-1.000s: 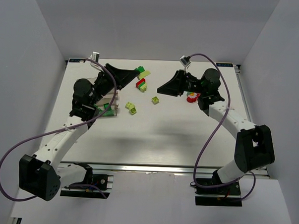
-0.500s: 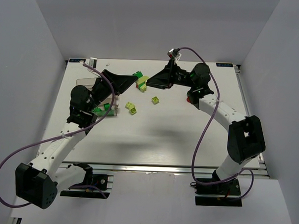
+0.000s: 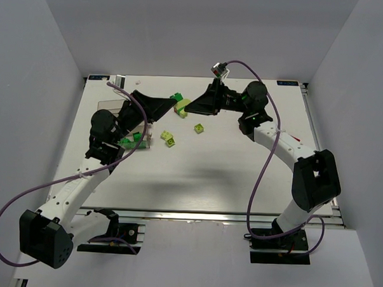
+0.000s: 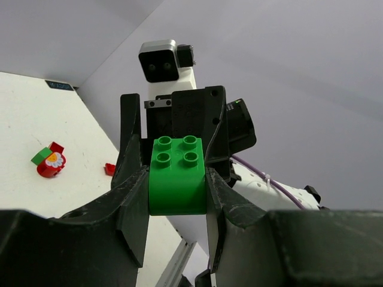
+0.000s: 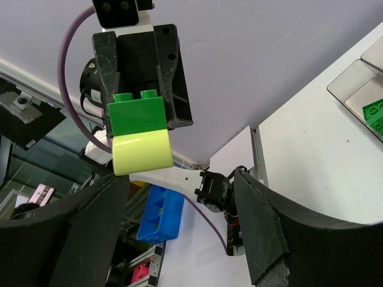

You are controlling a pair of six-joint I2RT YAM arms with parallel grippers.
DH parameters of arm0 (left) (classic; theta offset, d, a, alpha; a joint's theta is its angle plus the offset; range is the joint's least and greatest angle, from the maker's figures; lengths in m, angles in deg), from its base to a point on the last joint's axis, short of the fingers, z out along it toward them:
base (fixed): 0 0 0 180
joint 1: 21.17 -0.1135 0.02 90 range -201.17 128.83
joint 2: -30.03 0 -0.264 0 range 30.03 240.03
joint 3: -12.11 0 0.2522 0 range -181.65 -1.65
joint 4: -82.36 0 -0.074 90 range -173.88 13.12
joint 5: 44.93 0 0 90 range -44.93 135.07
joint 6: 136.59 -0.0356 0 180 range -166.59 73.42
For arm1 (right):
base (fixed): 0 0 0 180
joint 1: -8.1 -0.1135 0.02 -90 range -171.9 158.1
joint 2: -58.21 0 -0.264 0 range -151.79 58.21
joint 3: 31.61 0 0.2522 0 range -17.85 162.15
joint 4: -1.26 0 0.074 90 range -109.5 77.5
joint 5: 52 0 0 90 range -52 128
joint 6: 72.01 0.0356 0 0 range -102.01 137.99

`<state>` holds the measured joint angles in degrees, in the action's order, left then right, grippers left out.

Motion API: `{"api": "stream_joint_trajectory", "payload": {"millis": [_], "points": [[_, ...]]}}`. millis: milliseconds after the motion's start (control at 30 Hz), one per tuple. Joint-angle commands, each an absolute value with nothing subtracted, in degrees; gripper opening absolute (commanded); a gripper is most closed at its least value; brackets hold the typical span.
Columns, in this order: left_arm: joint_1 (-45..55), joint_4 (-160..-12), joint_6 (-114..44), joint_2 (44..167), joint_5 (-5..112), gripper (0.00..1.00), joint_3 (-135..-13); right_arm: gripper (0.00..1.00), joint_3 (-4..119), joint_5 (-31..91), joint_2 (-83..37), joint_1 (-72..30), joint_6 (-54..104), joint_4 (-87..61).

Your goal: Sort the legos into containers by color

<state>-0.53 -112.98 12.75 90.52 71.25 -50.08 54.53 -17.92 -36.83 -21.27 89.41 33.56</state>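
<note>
Sorting is part done, seen from above; some green bricks lie in the tray at the left of the counter, while a few lime bricks sit loose near the middle, apart from the tray. Farther back, the left tool holds a stack of green and lime; the right tool faces it, just beside; whether the right tool touches the stack I cannot tell from here.

Left wrist: the left tool is clamped on the stack's green half, studs toward the camera, one finger on each side; the right tool stands just behind it. On the counter at the left of this view lie a red piece with a flower and a small red brick, near each other, neither in any compartment.

Right wrist: the right tool's fingers stand wide apart with nothing between them; the stack hangs ahead, green half against the left tool, lime half free. The tray shows at the right edge with green inside.

Left to do, as I judge it: split the stack so green and lime can go to separate compartments; then the loose limes; then the reds; most of the job remains.
</note>
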Motion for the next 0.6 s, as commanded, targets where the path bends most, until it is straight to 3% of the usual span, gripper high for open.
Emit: {"api": "stream_joint_trajectory", "payload": {"millis": [0,333,567], "points": [[-0.3,-111.7,11.3,89.4,71.7,0.00,-49.6,0.75,57.7,-18.4,-34.5,-21.4,88.7,36.1],[-0.3,-113.0,12.2,90.1,72.1,0.00,-48.6,0.69,59.5,-17.7,-36.1,-21.9,90.9,38.2],[-0.3,-113.6,12.3,90.4,72.2,0.00,-48.7,0.60,59.4,-18.0,-36.5,-22.5,90.6,37.6]]}}
